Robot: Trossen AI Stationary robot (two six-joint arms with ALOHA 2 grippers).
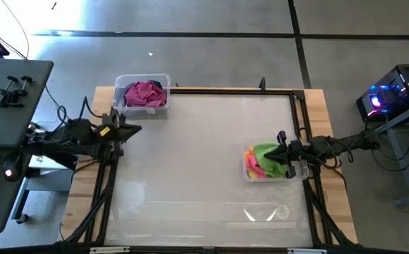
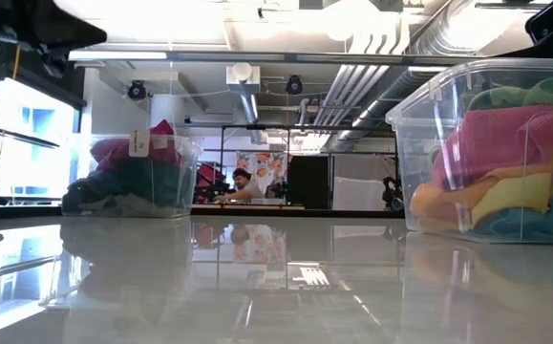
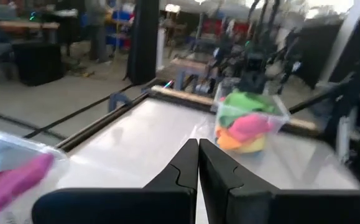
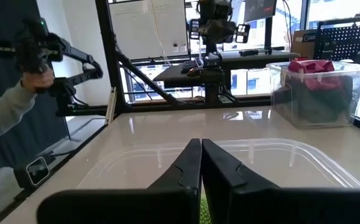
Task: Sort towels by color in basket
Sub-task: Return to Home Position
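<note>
Two clear plastic baskets stand on the white table. The far-left basket point(image 1: 142, 95) holds a magenta towel point(image 1: 145, 93) on top of dark cloths point(image 2: 142, 186). The right basket point(image 1: 248, 173) holds lime green point(image 1: 266, 151), pink point(image 2: 505, 139), orange point(image 2: 429, 201), yellow point(image 2: 515, 196) and light blue point(image 2: 543, 225) towels. My left gripper point(image 1: 135, 129) is shut and hangs just on the near side of the far-left basket. My right gripper point(image 1: 261, 156) is shut and hovers over the right basket, above the green towel point(image 4: 201, 213).
The middle of the table point(image 1: 204, 155) between the baskets is bare white surface inside a dark frame point(image 1: 299, 120). A person's sleeved arm point(image 4: 5, 115) holding a dark handheld device shows beyond the table in the right wrist view. A desk with clamps point(image 1: 10, 88) stands off the table's left.
</note>
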